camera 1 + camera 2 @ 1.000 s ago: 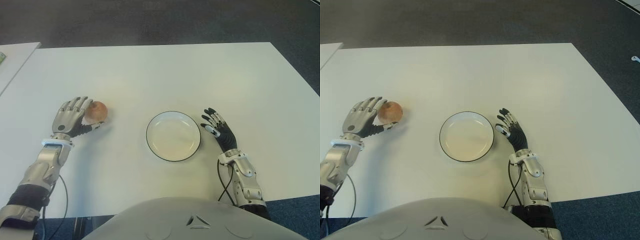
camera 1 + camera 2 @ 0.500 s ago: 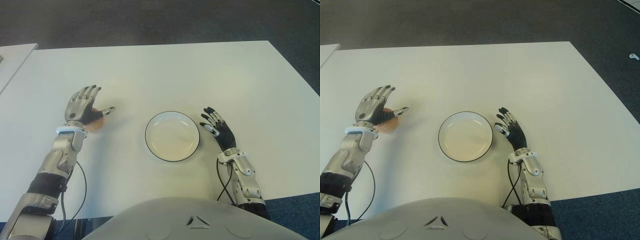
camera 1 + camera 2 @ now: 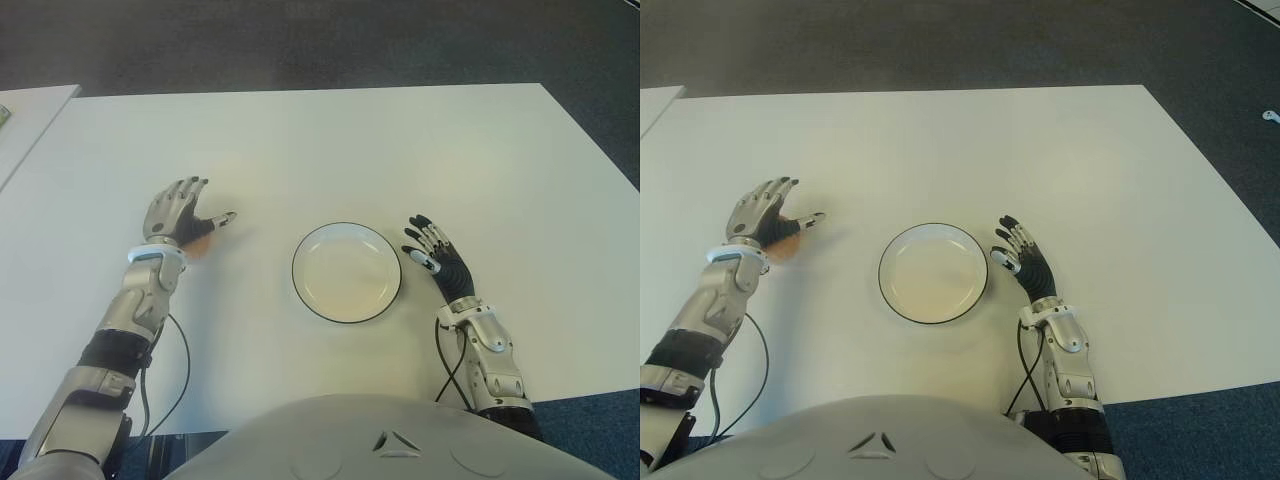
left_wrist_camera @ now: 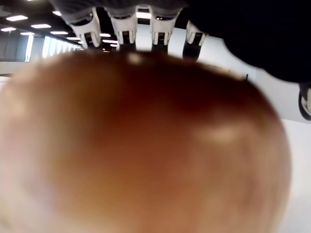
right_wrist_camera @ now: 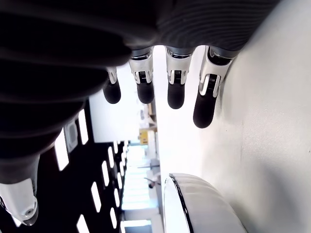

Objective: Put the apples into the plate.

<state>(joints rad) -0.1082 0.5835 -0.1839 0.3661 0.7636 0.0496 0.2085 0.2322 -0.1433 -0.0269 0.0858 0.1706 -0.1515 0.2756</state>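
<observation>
A reddish-orange apple (image 3: 201,244) lies on the white table (image 3: 350,150), left of the empty white plate (image 3: 347,272) with its dark rim. My left hand (image 3: 183,212) hovers over the apple and hides most of it; the fingers are spread and the thumb points toward the plate. The apple (image 4: 141,145) fills the left wrist view, with straight fingers (image 4: 125,24) beyond it and none wrapped around it. I cannot tell whether the palm touches the apple. My right hand (image 3: 432,252) shows just right of the plate, fingers extended and holding nothing.
A second light table's corner (image 3: 25,115) shows at the far left. Dark carpet (image 3: 320,40) lies beyond the table's far edge. A black cable (image 3: 165,370) loops off my left forearm near the front edge.
My left hand has moved right and forward from beside the apple to over it; the apple is now mostly covered. The right hand and plate have not moved.
</observation>
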